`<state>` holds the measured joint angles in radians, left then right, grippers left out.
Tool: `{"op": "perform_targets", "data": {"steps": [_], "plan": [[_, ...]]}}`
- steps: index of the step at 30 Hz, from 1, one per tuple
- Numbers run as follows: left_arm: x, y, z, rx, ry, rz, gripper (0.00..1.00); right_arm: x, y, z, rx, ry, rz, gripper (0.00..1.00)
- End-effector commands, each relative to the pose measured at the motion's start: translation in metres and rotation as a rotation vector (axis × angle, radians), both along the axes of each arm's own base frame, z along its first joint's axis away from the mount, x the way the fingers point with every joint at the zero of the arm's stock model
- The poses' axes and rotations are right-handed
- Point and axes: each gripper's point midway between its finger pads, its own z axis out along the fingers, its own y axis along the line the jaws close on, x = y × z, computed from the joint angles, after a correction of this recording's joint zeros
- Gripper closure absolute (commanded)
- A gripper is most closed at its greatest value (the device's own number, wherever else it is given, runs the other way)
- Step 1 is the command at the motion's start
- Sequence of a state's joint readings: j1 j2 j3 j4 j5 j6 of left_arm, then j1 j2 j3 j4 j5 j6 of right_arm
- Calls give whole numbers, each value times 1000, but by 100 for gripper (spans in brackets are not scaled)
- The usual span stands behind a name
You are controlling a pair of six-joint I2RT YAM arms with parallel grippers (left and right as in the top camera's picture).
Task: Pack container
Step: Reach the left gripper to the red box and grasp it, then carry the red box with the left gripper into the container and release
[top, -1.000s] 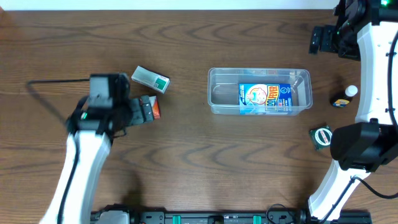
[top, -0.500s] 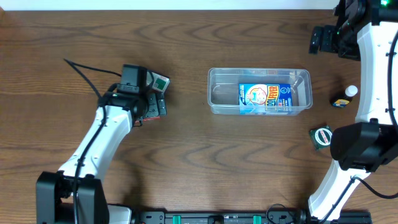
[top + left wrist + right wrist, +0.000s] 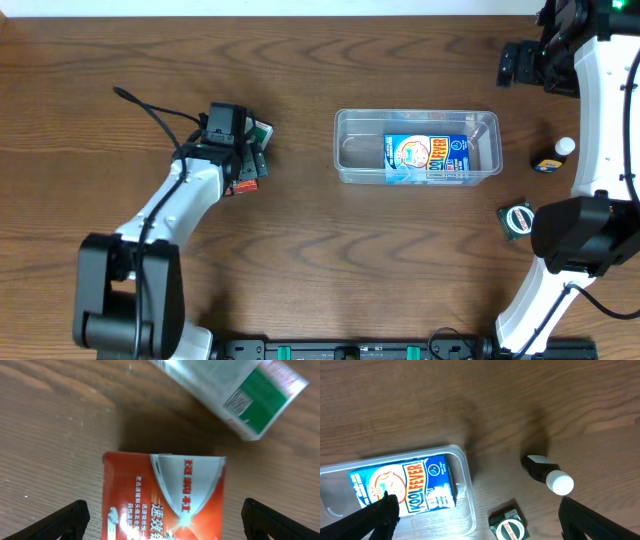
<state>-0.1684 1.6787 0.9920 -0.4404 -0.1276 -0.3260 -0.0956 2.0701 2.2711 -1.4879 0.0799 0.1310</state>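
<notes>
Red box [image 3: 165, 495] between wide-spread left jaws, bare table [image 3: 50, 435] on both flanks; right jaws likewise agape, apart from container [image 3: 417, 113].

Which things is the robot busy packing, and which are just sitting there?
In the job: container, blue carton inside it, red box at the open left end effector.
Just lying there: green-and-white box, white-capped bottle, square green packet.

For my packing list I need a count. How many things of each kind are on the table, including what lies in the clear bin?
Clear container: 1
Small boxes: 3 (blue box in the container, red box, green-and-white box)
Small bottle with white cap: 1
Small green packet: 1
Total: 6
</notes>
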Motion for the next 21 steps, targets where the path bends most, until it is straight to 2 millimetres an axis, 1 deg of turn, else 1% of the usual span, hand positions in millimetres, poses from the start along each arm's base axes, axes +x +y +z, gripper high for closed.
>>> {"op": "perform_targets", "data": {"steps": [1,6,8,9,13,16,18,21], "plan": [[2,4,-11,21,25,24,2,0,-2,4,-2,-14,-22,1],[-2,5,-31,30,76,23,2,0,-2,4,-2,-14,-22,1],[-4,5,-34,32,87,24,2,0,-2,4,-2,-14,-22,1],[-4,5,-34,32,88,23,0,0,-2,4,-2,-14,-22,1],[-2,5,-30,30,75,24,18,0,-2,4,-2,-14,-22,1],[-1,5,-23,26,57,24,33,0,-2,4,-2,-14,-22,1],[-1,5,-15,24,42,24,38,0,-2,4,-2,-14,-22,1],[-2,3,4,10,9,19,38,0,-2,4,-2,-14,-22,1]]}}
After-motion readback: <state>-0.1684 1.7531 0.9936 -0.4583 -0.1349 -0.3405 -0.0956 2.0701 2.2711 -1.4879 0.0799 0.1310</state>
